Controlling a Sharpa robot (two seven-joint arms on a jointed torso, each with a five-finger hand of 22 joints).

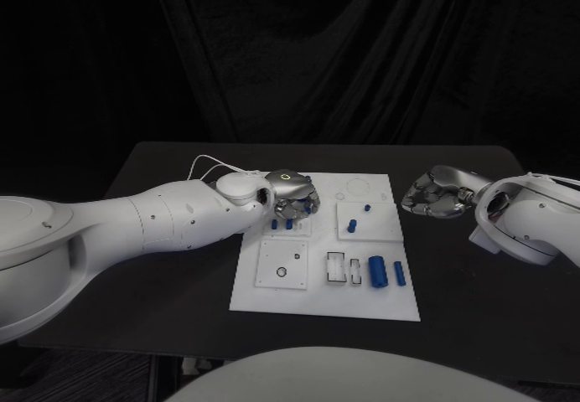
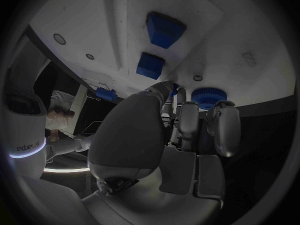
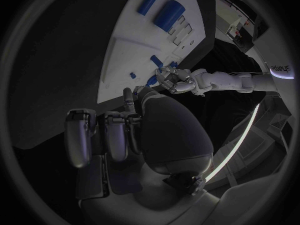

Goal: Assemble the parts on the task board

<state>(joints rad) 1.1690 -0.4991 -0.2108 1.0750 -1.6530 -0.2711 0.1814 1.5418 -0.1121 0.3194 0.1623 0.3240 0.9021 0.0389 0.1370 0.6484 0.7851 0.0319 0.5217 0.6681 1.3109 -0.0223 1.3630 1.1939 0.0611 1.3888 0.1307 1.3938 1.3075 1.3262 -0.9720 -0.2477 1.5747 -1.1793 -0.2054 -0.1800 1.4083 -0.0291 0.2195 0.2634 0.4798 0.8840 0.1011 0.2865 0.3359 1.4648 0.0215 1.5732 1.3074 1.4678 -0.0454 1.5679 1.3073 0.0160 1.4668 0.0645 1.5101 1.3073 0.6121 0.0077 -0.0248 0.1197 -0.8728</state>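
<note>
Here the silver fingers (image 2: 187, 120) of the left hand (image 1: 290, 193) curl down over the far left part of the flat white task board (image 1: 272, 297), beside a small ridged blue round part (image 2: 208, 96); whether they pinch anything I cannot tell. Probably the hand hovers there to seat or pick a piece near the 2 short blue pegs (image 1: 281, 224). The right hand (image 1: 435, 192) waits off the board's right edge over the black table (image 1: 169, 276), fingers curled in and holding nothing, likely kept clear.

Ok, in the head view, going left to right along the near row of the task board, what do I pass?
Square plate with a dark hole → two open rectangular slots → large blue cylinder → thin blue cylinder, all on the task board.
</note>
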